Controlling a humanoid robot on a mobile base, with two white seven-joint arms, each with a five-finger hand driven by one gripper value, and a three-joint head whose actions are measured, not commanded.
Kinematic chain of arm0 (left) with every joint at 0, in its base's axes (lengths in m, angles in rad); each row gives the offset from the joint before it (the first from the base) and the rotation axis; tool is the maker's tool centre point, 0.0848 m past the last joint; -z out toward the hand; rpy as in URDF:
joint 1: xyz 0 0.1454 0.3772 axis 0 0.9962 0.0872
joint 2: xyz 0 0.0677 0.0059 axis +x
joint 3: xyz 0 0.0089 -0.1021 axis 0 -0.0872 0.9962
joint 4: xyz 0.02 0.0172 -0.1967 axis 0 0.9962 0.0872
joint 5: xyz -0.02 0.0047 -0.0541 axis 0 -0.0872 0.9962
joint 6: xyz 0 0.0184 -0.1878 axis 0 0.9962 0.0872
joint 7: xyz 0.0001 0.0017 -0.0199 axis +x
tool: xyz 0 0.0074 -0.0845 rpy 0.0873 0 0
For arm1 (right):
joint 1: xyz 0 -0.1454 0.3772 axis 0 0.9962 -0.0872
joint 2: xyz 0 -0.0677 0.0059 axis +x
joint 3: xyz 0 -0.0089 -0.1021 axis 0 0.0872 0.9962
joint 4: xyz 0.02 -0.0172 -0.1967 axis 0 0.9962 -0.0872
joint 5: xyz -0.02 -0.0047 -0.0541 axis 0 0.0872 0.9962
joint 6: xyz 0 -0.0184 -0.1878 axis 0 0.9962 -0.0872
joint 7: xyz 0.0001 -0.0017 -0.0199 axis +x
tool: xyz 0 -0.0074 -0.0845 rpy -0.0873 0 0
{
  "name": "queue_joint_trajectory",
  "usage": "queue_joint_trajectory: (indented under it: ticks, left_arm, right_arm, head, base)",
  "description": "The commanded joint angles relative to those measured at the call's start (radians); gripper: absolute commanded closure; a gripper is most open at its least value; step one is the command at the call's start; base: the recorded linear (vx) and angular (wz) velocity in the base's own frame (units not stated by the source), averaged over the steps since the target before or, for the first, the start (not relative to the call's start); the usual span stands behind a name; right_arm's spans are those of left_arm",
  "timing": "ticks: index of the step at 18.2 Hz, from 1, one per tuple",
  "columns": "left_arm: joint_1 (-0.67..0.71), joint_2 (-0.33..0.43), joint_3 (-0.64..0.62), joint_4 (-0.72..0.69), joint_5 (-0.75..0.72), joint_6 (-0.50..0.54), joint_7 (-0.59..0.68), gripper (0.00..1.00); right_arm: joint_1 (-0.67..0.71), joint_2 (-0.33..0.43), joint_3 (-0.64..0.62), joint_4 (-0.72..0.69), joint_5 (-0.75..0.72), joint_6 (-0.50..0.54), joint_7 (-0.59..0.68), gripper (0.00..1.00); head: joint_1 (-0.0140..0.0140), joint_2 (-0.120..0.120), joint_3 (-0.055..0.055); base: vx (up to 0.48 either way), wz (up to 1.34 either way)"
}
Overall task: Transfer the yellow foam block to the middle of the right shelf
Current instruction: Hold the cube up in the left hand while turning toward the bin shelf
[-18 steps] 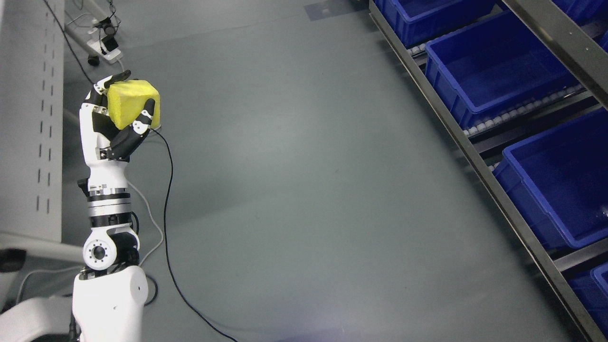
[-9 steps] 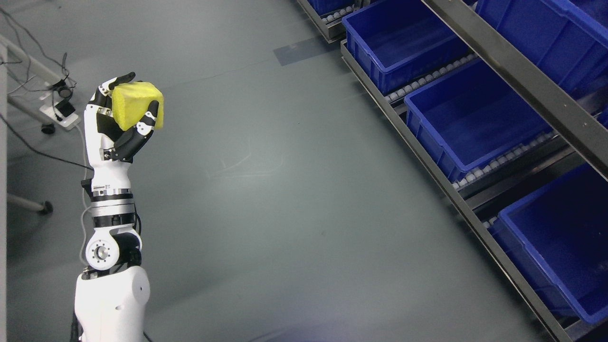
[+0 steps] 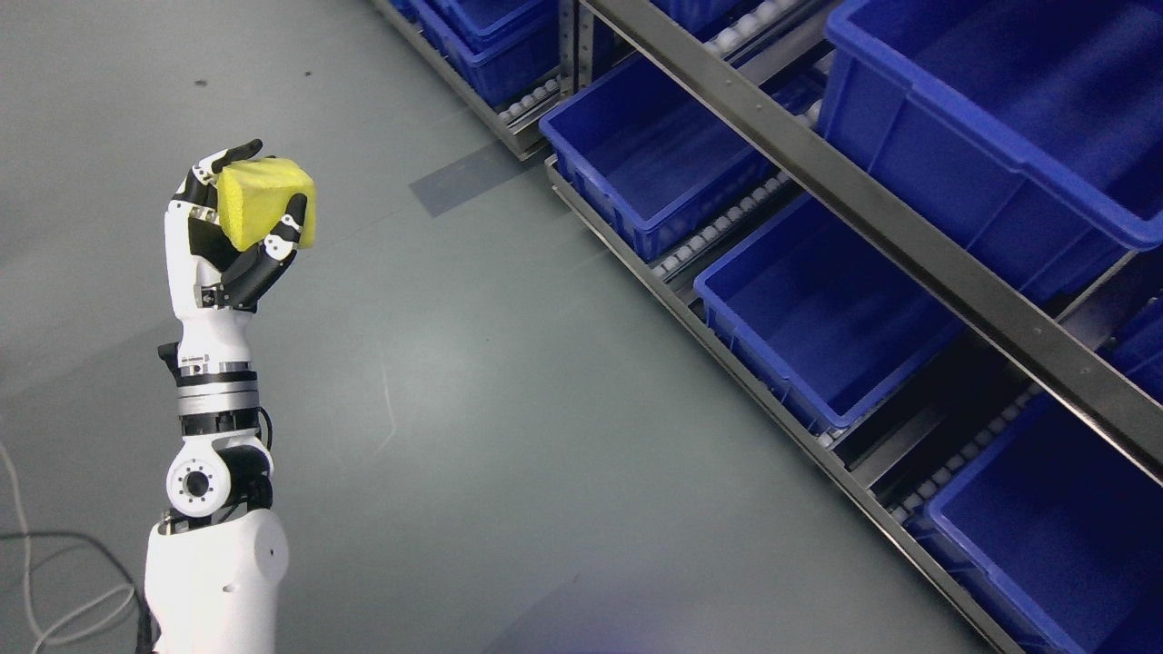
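A yellow foam block (image 3: 263, 202) is held up at the upper left of the head view, with my left hand (image 3: 234, 218) shut on it, black fingertips curled around its sides. The white left arm rises from the bottom left corner. A grey metal shelf (image 3: 872, 209) with blue bins runs diagonally across the right side: one large bin (image 3: 990, 127) on the upper level and others (image 3: 818, 318) on the lower roller tracks. The hand is well to the left of the shelf, over bare floor. My right arm does not show.
Grey floor (image 3: 509, 391) fills the space between my hand and the shelf. A thin cable (image 3: 54, 581) loops at the lower left edge. More blue bins (image 3: 495, 41) stand at the far end of the rack.
The whole picture has shifted left: the camera turned toward the shelf, which now fills the right half. The left cabinet and power strip are out of view. The hand still holds the block the same way.
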State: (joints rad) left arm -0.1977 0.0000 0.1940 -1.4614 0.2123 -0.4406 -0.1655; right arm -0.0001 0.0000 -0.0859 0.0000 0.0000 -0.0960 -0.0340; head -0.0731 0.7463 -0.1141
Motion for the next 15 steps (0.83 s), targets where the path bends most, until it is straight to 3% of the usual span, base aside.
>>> queue_joint_trajectory:
  ticks: [1, 7, 12, 15]
  left_arm:
    - [0.006, 0.017, 0.002, 0.003, -0.001, 0.003, -0.002, 1.0]
    - [0.006, 0.017, -0.01, 0.0, -0.002, 0.003, -0.008, 1.0]
    - [0.009, 0.017, -0.05, -0.013, -0.004, -0.01, -0.02, 1.0]
    - [0.0, 0.017, -0.084, -0.054, -0.005, -0.068, -0.184, 0.99]
  right_arm:
    - [0.002, -0.017, 0.0, -0.017, 0.003, -0.001, 0.0, 0.0]
    - [0.002, -0.017, 0.0, -0.017, 0.003, 0.001, 0.0, 0.0]
    - [0.002, -0.017, 0.0, -0.017, 0.003, 0.001, 0.0, 0.0]
    - [0.002, -0.017, 0.0, -0.017, 0.003, 0.001, 0.0, 0.0]
  head:
    - [0.0, 0.0, 0.0]
    - [0.0, 0.0, 0.0]
    - [0.0, 0.0, 0.0]
    - [0.0, 0.0, 0.0]
  base:
    - [0.408, -0.51]
    - [0.349, -0.62]
    - [0.144, -0.39]
    - [0.077, -0.25]
